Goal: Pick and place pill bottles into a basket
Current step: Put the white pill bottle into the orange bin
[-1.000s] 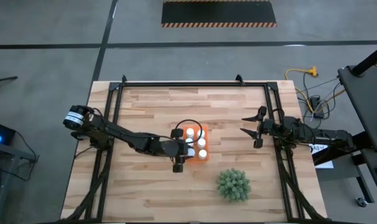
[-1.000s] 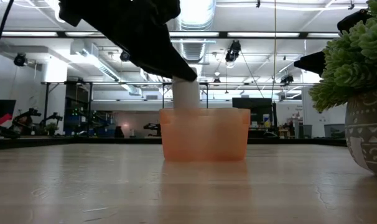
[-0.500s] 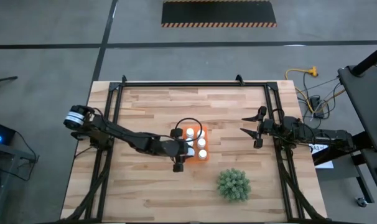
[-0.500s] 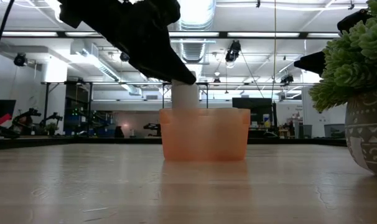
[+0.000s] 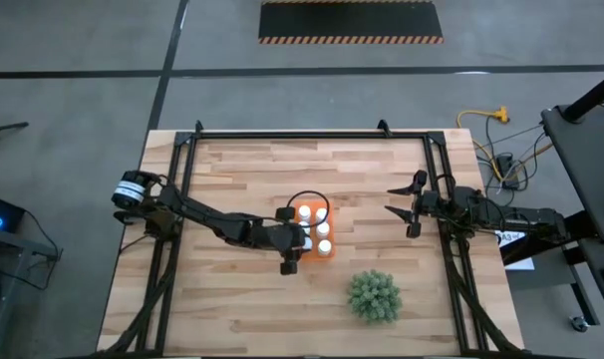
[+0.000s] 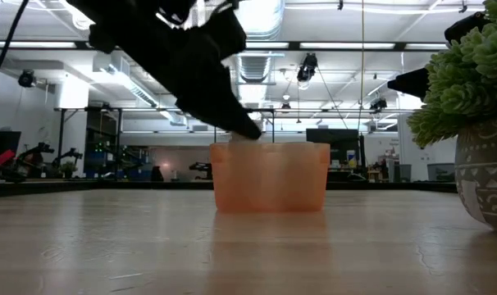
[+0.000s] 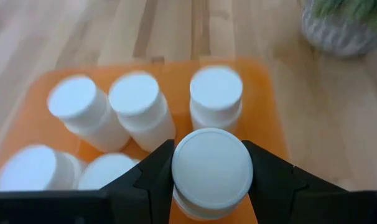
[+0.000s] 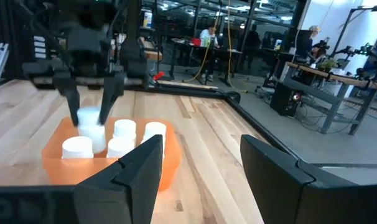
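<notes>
Bottle pinched in our left gripper could bump the other bottles in the basket, mid-frame, and tip them.

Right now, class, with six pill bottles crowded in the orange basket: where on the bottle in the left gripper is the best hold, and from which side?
Grip the held bottle at its cap and upper body, from above. The bottles stand upright and close together inside the basket, so only their tops are free. The left gripper does just this, a finger on either side.
</notes>
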You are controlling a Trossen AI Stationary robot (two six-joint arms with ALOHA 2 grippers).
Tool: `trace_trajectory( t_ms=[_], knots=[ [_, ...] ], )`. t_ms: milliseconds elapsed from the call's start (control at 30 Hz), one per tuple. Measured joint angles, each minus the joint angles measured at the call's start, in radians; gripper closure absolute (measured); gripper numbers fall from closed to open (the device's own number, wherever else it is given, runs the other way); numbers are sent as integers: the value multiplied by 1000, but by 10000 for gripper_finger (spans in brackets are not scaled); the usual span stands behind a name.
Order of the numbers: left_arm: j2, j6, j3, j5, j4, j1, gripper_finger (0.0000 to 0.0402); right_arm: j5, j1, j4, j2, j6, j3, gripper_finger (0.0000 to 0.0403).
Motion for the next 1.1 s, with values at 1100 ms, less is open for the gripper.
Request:
trace_trajectory(
  t_ms=[1100],
  knots=[
    [38,-24,-2,45,-4,18,252,1,0,1,1,0,0,197]
  ],
)
